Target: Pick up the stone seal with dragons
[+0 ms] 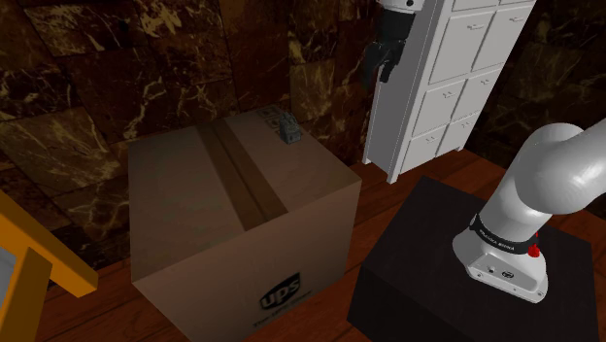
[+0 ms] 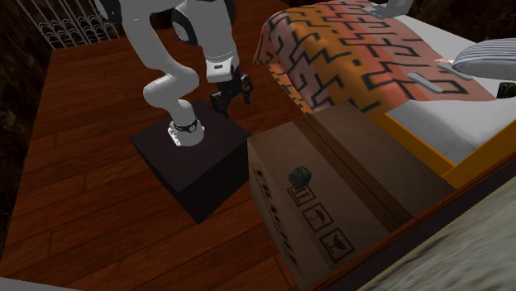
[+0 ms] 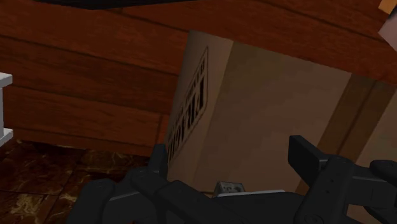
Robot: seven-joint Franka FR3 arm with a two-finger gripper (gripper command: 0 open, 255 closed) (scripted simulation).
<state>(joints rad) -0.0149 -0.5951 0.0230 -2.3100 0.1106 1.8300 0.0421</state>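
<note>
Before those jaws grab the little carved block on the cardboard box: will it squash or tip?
The seal looks squat and blocky, so probably rigid and unlikely to tip. It sits near the cardboard box's edge, so a sideways push might slide it off.

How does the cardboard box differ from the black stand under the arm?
The cardboard box is brown, taped and printed; the stand is plain black. The box looks taller than the stand. The box carries the small seal; the stand carries the arm. Both are boxy and sit on the wooden floor.
</note>
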